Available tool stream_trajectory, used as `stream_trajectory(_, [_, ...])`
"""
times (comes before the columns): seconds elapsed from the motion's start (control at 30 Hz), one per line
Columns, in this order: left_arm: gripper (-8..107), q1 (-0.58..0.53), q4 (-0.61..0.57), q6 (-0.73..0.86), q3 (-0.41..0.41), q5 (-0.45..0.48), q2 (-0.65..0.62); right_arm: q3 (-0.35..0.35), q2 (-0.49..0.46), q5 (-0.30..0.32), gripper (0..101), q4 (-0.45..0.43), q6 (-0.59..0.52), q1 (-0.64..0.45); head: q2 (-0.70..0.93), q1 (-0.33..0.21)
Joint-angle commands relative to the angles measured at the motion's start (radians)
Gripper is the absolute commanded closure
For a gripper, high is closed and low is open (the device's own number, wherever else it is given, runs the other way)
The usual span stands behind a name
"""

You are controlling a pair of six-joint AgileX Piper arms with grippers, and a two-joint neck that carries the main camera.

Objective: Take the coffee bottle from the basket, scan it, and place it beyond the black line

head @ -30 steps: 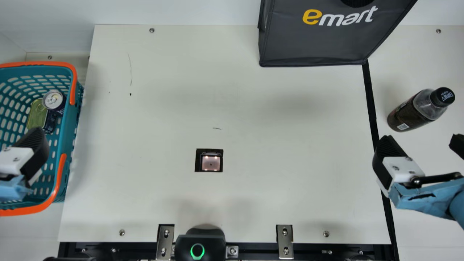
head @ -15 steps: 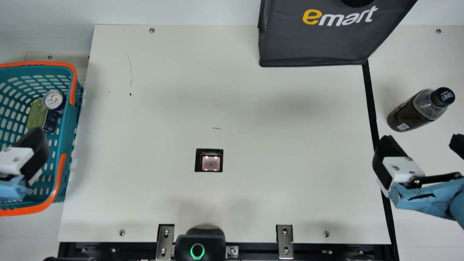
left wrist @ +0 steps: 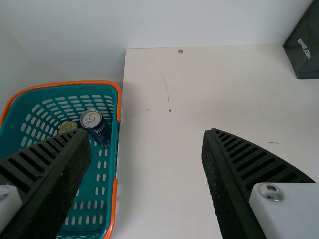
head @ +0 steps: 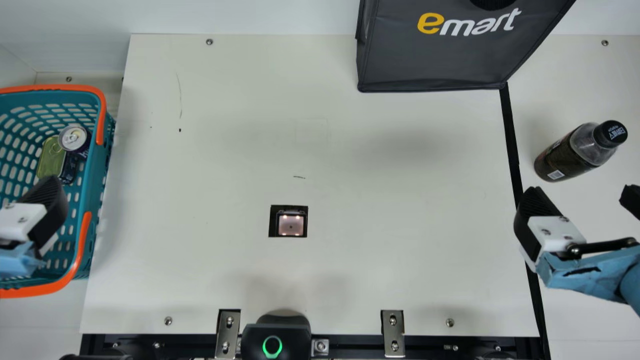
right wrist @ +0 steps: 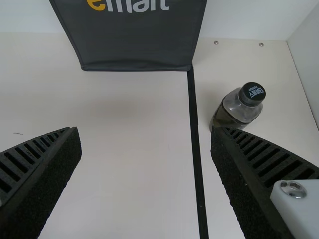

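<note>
Over on the left, the basket (head: 94, 170) is sitting alongside the tabletop (head: 375, 200), holding a can (head: 75, 137) with a tin (head: 50, 157) just in front of it and to its left. The scanner (head: 291, 225) is lying set into the tabletop, near its middle. At the back, right of the middle, a bag (head: 430, 55) is standing, and from its front right corner the line (head: 510, 140) is running toward the front. Right of that line, the bottle (head: 570, 155) is standing, in front of the bag and to its right. Two brackets (head: 393, 333) are sitting at the front edge.
</note>
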Motion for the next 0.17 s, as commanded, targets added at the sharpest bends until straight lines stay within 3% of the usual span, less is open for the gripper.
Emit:
stream_trajectory(0.0, [9,0.000,0.000,0.000,0.000,0.000,0.000,0.000,0.000,0.000,11,0.000,0.000,0.000,0.002,-0.027])
stream_trajectory(0.13, [9,0.000,0.000,0.000,0.000,0.000,0.000,0.000,0.000,0.000,11,0.000,0.000,0.000,0.002,-0.027])
